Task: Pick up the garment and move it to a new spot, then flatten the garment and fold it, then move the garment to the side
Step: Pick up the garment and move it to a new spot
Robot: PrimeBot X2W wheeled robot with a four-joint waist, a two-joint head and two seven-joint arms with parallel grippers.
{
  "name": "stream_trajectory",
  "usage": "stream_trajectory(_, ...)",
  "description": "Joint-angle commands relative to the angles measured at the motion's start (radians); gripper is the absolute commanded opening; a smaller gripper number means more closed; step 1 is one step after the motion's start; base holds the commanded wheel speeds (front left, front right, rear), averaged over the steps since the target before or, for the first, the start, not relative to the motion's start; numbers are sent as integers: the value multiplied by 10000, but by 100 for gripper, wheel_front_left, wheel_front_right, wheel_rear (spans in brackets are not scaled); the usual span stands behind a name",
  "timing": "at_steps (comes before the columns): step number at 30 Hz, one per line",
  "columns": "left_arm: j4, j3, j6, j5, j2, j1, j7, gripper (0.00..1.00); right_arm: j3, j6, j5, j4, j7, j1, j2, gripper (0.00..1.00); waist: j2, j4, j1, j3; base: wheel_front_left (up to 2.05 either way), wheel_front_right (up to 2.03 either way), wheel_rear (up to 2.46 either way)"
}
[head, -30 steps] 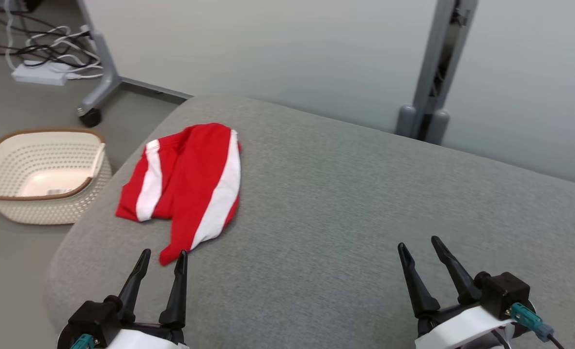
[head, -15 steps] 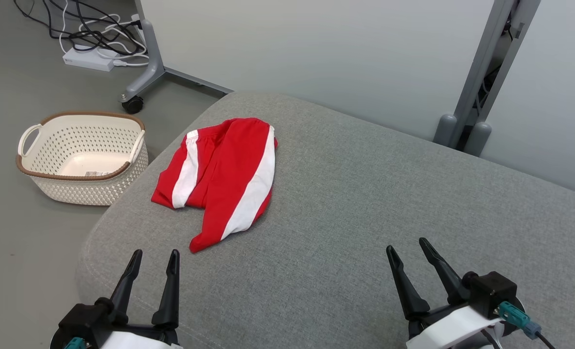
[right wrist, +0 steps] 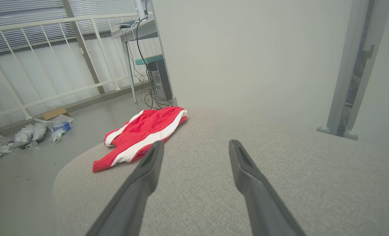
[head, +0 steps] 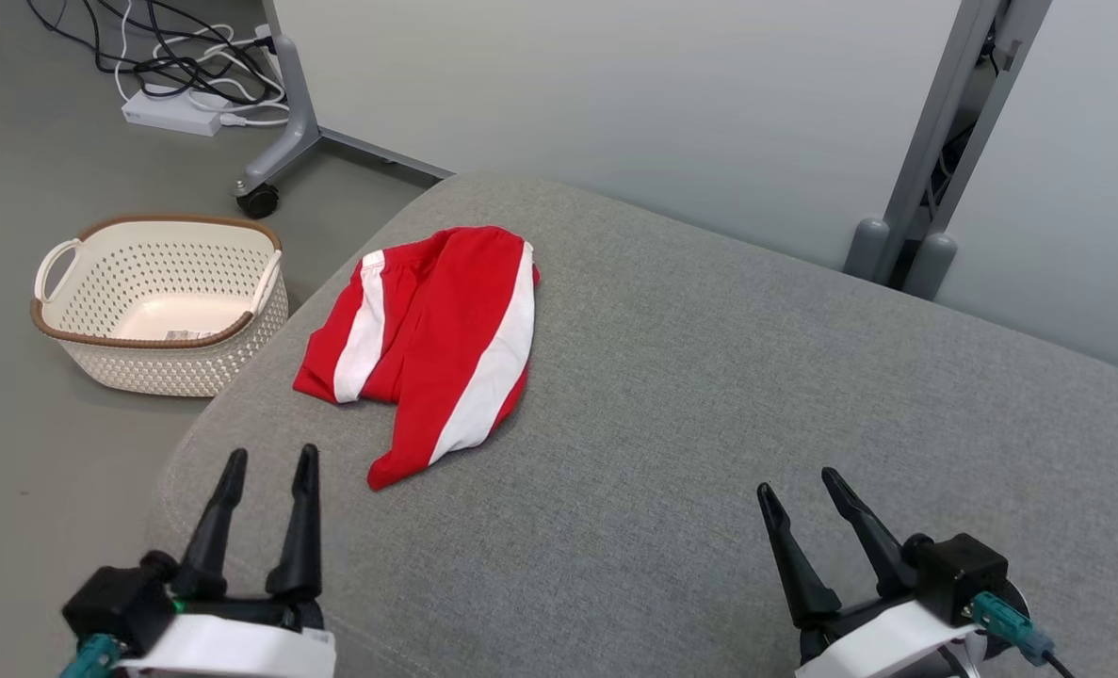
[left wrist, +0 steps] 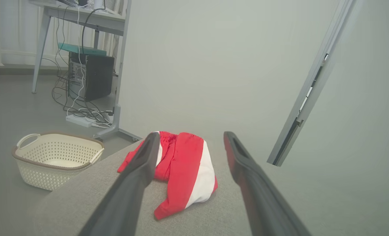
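On the gray seat (head: 672, 395), the left gripper (head: 271, 452) has moved closer to the red shorts (head: 436, 330), ready to grab. It and the right gripper (head: 797, 480) are wide open, holding nothing.

A red garment (head: 427, 348) with white stripes lies crumpled near the left end of a grey cushion (head: 690, 395). The left gripper (head: 271, 453) is near its lower tip, jaws spread and empty. The right gripper (head: 796, 481), also spread, is well apart. A white basket (head: 158, 372) on the floor (head: 31, 471) holds perhaps a paper scrap.
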Motion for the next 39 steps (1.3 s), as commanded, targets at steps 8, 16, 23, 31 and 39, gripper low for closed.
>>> stream_trajectory(8,305,504,0,-446,500,-2071,0,100,-39,0,-838,-81,-7,-517,-60,100,-1,-522,0,1201,0,0,0)
stream_trajectory(16,3863,-311,0,-1866,1838,-5545,1607,100,238,0,-1291,-268,-7,-1301,-378,100,-1,-1249,0,2380,0,0,0)
stream_trajectory(23,6383,-1688,0,-2395,2515,-7993,3151,100,480,0,-1461,-444,-7,-1837,-580,100,-1,-1862,0,3296,0,0,0)
stream_trajectory(31,8468,-2992,0,-2793,2812,-9497,4245,100,563,0,-1512,-443,-7,-2222,-594,100,-1,-2424,0,4000,0,0,0)
stream_trajectory(39,10176,-3254,139,-2654,2857,-10324,4535,100,715,0,-1524,-454,-7,-2372,-520,100,-1,-2867,0,4313,0,0,0)
